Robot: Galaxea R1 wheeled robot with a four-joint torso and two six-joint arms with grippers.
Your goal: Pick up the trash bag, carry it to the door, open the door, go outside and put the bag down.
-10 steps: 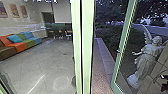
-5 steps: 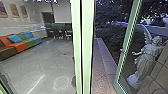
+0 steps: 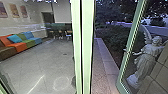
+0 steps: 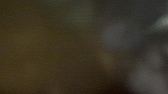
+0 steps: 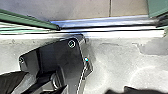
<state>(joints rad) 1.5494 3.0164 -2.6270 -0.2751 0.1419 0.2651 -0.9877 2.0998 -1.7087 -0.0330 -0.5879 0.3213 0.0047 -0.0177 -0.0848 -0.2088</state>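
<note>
Left gripper: open or closed, cannot be told; its wrist view is a blur of brown and grey. Right gripper: state likewise cannot be told. Position of the bag, and how it lies relative to either gripper, cannot be made out. Door (image 3: 124,62), green-framed and glazed, stands open in the head view, right of the pale green post (image 3: 87,50); a statue (image 3: 147,60) shows partly through its glass. Between post and door: paving (image 3: 101,77) and bushes (image 3: 110,37). Left of the post: a multicoloured sofa (image 3: 18,46) along the wall, with 3 pictures (image 3: 14,8) above it. Right wrist view: metal sill (image 5: 120,23) bordering the pale floor (image 5: 117,65), with the robot's dark plate (image 5: 61,53) near it.
</note>
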